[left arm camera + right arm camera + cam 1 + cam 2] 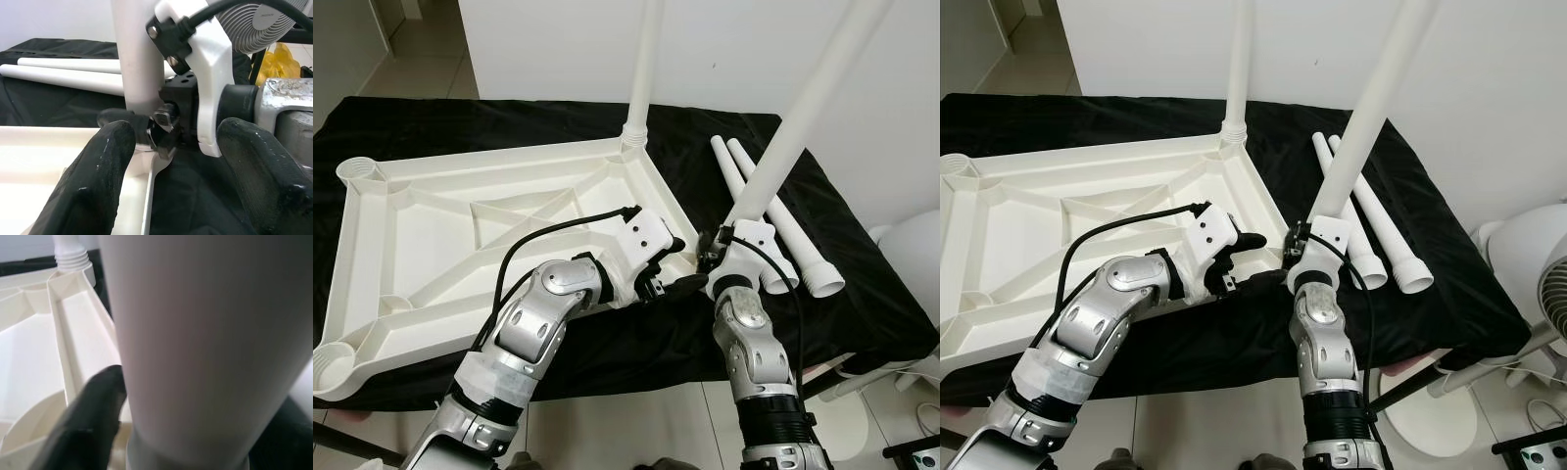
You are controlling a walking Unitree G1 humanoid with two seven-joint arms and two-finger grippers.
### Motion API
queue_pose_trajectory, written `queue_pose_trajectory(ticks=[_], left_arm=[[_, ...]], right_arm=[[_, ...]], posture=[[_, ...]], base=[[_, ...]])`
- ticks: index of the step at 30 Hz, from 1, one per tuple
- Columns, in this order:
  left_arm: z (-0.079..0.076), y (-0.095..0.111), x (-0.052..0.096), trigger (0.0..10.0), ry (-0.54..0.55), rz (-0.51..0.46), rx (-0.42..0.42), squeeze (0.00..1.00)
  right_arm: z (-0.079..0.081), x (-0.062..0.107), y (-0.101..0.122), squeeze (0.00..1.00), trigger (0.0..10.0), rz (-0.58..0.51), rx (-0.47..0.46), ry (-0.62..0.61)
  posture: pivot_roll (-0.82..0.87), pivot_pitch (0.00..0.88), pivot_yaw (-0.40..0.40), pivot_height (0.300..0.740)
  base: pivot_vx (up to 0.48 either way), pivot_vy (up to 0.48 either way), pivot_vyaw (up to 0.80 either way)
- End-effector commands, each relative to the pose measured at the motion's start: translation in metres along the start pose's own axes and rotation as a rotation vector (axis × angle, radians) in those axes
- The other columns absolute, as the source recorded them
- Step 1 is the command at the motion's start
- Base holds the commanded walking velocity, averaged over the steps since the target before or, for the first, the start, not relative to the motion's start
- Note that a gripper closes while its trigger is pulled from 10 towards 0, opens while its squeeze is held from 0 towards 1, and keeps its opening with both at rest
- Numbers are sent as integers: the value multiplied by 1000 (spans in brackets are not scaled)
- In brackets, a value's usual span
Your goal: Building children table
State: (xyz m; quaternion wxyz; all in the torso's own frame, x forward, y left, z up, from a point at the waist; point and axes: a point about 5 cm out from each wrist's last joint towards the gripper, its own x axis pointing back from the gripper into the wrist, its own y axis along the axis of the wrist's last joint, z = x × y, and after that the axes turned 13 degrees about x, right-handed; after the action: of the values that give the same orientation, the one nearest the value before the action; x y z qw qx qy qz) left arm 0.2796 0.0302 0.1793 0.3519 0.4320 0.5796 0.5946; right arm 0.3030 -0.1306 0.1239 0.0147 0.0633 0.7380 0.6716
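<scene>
The white table top [401,225] lies upside down on a black cloth. One white leg [644,69] stands upright in its far right corner socket. My right gripper [720,253] is shut on a second leg [813,98], held tilted with its lower end at the near right corner; the right wrist view has this leg [205,333] close up beside one black finger [93,416]. My left gripper [677,267] is open just left of that corner, its fingers [98,171] spread just short of the leg's base [139,58].
Two loose legs [783,225] lie on the cloth to the right of the table top. Empty corner sockets [362,172] show at the left end. A white fan [1547,284] stands on the floor at the right, past the cloth's edge.
</scene>
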Motion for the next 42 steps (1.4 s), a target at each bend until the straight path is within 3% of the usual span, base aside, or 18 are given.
queue_pose_trajectory(ticks=[1, 9, 10, 13, 17, 22, 23, 27, 32, 42], left_arm=[[0, 2, 0, 10000, 30, -8, -11, 0], [-1, 2, 0, 10000, 29, -10, -8, 0], [-1, 2, 0, 10000, 30, -10, -8, 0], [-1, 2, 0, 10000, 31, -11, -8, 0], [-1, 3, -1, 10000, 29, -11, -8, 0], [-1, 3, -1, 10000, 29, -12, -7, 0], [1, 4, -1, 10000, 31, -12, -9, 0], [2, 4, -1, 10000, 32, -11, -11, 0], [-1, 1, 0, 10000, 9, 8, -13, 0], [-4, -12, 3, 10000, -18, 74, -41, 0]], right_arm=[[1, 4, -4, 1000, 10000, 19, -27, 23], [-5, 8, -7, 1000, 10000, 11, 12, 74], [-7, 9, -7, 0, 10000, -5, 15, 100], [-10, 9, -6, 0, 10000, -21, 19, 131], [-23, 8, -5, 0, 10000, -88, 75, 284], [-29, 6, -4, 0, 10000, -112, 112, 319], [-40, 1, -6, 0, 10000, -124, 192, 407], [-47, -3, -6, 0, 10000, -121, 234, 475], [-48, -11, -6, 0, 10000, -135, 262, 596], [-44, -26, -2, 0, 10000, -144, 308, 682]], posture=[[74, 0, -82, 740], [73, 0, -85, 740], [71, 0, -85, 740], [69, 0, -84, 740], [64, 0, -81, 740], [62, 0, -80, 740], [61, 0, -73, 740], [62, 0, -73, 740], [68, 0, -70, 740], [77, 0, -76, 740]], base=[[0, 0, 0], [0, 0, 0], [0, 0, 0], [0, 0, 0], [0, 0, 0], [0, 0, 0], [0, 0, 0], [0, 0, 0], [0, 0, 0], [0, 0, 0]])
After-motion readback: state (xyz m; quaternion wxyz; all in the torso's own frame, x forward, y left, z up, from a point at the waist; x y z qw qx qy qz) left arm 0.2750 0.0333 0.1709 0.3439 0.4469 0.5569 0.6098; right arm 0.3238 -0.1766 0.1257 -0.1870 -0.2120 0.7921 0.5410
